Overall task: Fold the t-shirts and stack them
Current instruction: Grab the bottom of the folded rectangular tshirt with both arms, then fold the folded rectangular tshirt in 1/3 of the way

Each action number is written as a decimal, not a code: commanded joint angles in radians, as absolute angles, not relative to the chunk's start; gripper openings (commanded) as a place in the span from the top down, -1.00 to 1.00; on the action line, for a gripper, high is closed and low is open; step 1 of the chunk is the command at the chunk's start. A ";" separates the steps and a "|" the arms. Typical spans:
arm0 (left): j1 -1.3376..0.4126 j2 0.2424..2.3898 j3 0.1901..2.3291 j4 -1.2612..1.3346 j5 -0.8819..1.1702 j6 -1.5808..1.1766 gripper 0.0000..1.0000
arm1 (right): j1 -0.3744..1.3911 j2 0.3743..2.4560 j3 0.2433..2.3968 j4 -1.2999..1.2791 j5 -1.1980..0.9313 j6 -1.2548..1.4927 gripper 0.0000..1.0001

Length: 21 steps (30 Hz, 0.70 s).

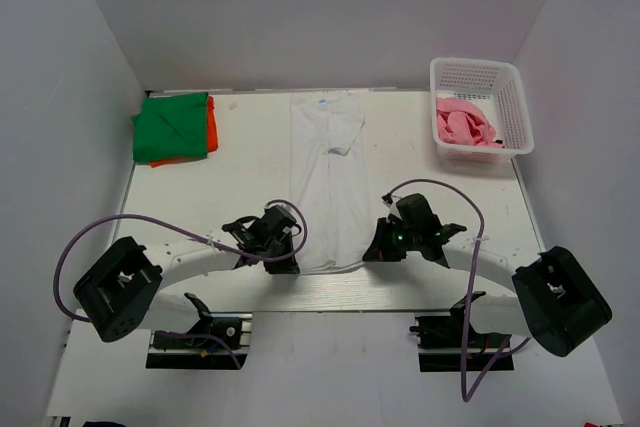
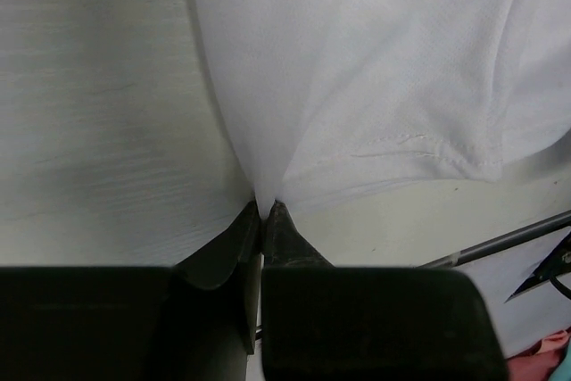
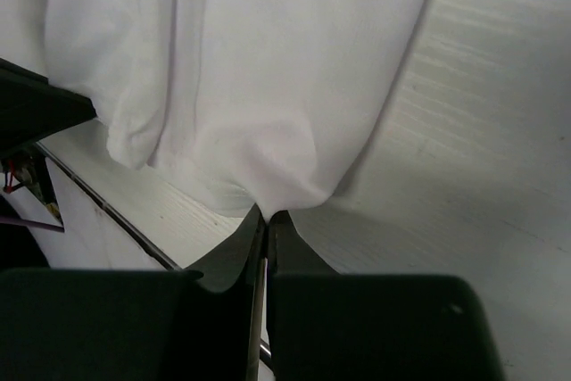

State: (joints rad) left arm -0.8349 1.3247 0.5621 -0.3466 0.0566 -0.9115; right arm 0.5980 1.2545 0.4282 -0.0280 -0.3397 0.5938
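Worktop, carrying a white t-shirt laid as a long strip down its middle; left arm and right arm, elbows out, reaching low and inward along the near edge; left fingers and right fingers, each clenched on a near hem corner of that shirt.

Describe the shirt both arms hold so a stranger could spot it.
On the table, centred, lies the white t-shirt, stretched far to near, its near hem pinched by the left pincer and right pincer. It alone is white: the green shirt and orange shirt sit far left, pink shirt in the basket.
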 commanded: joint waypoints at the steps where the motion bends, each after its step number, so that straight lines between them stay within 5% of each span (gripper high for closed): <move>1: -0.841 1.296 0.638 -0.448 0.002 -0.885 0.71 | 0.606 1.206 0.455 0.049 -0.321 0.563 1.00; 10: -0.818 1.336 0.857 -0.497 -0.205 -0.854 0.71 | 0.597 1.166 0.597 0.051 -0.207 0.431 1.00; 21: -0.677 1.578 1.227 -0.506 -0.318 -0.752 0.67 | 0.569 1.380 0.876 0.058 -0.046 0.374 1.00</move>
State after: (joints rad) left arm -0.7136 1.5623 1.1423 -0.4923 -0.2699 -0.8116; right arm 0.5816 1.3396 0.8154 0.0219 -0.1009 0.4091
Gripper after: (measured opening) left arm 0.168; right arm 0.012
